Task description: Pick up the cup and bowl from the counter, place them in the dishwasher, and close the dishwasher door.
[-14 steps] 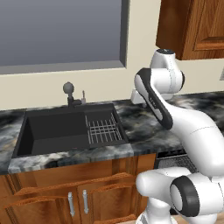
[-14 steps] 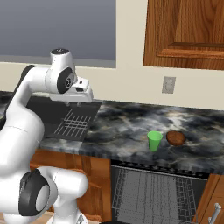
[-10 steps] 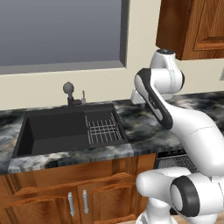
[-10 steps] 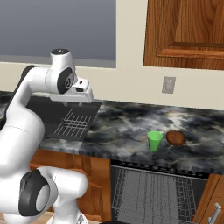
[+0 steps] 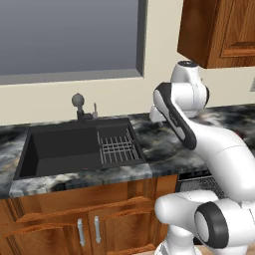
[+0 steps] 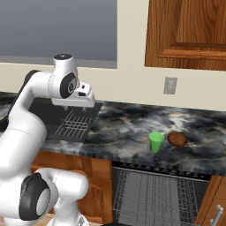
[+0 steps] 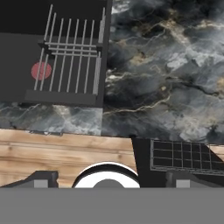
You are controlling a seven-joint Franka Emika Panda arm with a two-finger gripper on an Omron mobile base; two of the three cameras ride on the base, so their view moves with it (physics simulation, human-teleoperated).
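**Cup and bowl side by side on the counter, gripper high by the sink**

The cup (image 6: 156,142) stands upright on the counter (image 6: 123,132), near its front edge. The bowl (image 6: 177,139) sits just beside it, on the side away from the sink, and whether the 2 touch cannot be told. Both rest above the dishwasher (image 6: 159,196), whose grey wire rack (image 6: 154,198) shows through the open front below the counter edge. The dishwasher door itself cannot be made out.

Well apart from the cup, the gripper (image 6: 75,106) hangs over the counter beside the sink (image 5: 79,147), pointing down. Its jaws are spread wide with nothing between them; in the hand view the 2 fingertips (image 7: 41,180) stand far apart at the bottom edge, over the wooden floor and a corner of the dishwasher rack.

The sink is a black basin with a small wire rack (image 5: 118,147) on its right side and a dark faucet (image 5: 79,107) behind it. Wooden cabinets (image 5: 99,224) with silver handles run under the sink. An upper wooden cabinet (image 6: 190,35) hangs on the wall above the cup, and a wall outlet (image 6: 170,85) sits just below it.
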